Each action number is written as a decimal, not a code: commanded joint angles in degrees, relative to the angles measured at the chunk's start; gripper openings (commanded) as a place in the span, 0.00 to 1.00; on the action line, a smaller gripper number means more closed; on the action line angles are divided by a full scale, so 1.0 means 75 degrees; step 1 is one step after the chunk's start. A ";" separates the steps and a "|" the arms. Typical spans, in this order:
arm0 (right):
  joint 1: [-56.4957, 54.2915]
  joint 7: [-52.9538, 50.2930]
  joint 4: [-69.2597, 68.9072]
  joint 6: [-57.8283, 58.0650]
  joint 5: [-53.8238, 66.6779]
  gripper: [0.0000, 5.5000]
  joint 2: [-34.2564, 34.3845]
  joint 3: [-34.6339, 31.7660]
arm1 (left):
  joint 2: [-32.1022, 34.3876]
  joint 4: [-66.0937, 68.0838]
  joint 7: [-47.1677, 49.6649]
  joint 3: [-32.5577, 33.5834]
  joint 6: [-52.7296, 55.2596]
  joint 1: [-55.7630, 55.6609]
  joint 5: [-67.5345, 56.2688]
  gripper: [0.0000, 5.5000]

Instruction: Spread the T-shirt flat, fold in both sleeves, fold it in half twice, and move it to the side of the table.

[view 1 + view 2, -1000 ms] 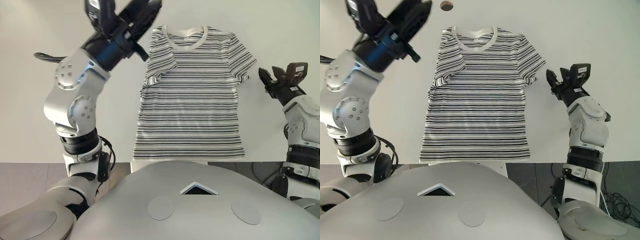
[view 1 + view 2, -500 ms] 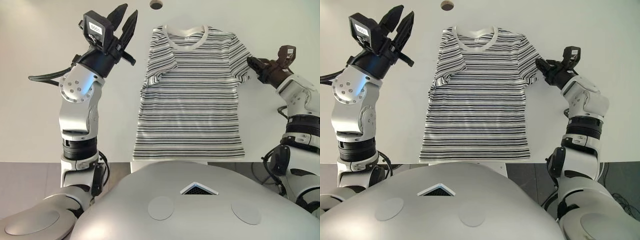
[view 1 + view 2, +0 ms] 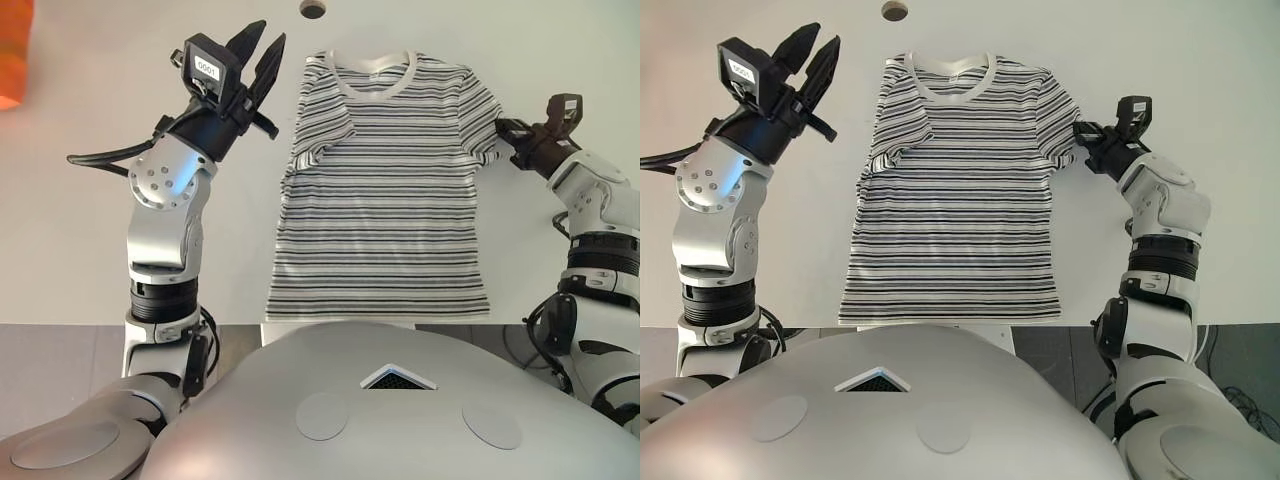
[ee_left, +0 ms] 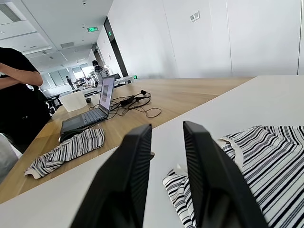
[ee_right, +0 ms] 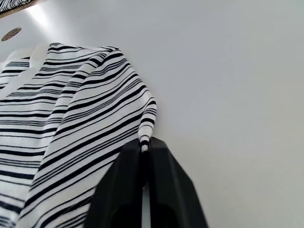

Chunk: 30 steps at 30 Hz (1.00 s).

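Now the right gripper [image 3: 505, 128] pinches the right sleeve [image 3: 482, 112] at its hem — the T-shirt [image 3: 385, 190] body lies inward, toward the parted, empty left gripper [image 3: 266, 38].

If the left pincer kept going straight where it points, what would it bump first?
Likely the white table, just beside the T-shirt's folded-in sleeve. The left pincer is open and raised, so depth is unclear.

T-shirt [image 3: 385, 180] on table [image 3: 80, 240]. Just behind T-shirt collar: hole [image 3: 312, 8]. Left of T-shirt: left gripper [image 3: 268, 34]. At its right sleeve: right gripper [image 3: 505, 128].
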 commanded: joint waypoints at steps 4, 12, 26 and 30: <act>0.0215 -0.0226 -0.0492 -0.0111 -0.0157 0.01 0.0116 0.0056 | -0.0034 0.0168 0.0082 -0.0069 -0.0109 -0.0004 0.0082 0.23; 0.0458 -0.1181 -0.2440 -0.0312 -0.0956 0.01 0.0423 0.0796 | -0.0080 0.0214 0.0087 -0.0115 -0.0143 -0.0012 0.0096 0.23; 0.0167 -0.1618 -0.3488 0.0026 -0.2183 0.01 0.1169 0.2605 | -0.0151 0.0216 0.0129 -0.0396 -0.0230 0.0030 0.0207 0.23; 0.0279 -0.1585 -0.3875 0.0189 -0.2336 0.01 0.1197 0.2915 | -0.0201 0.0197 0.0149 -0.0433 -0.0218 0.0053 0.0233 0.23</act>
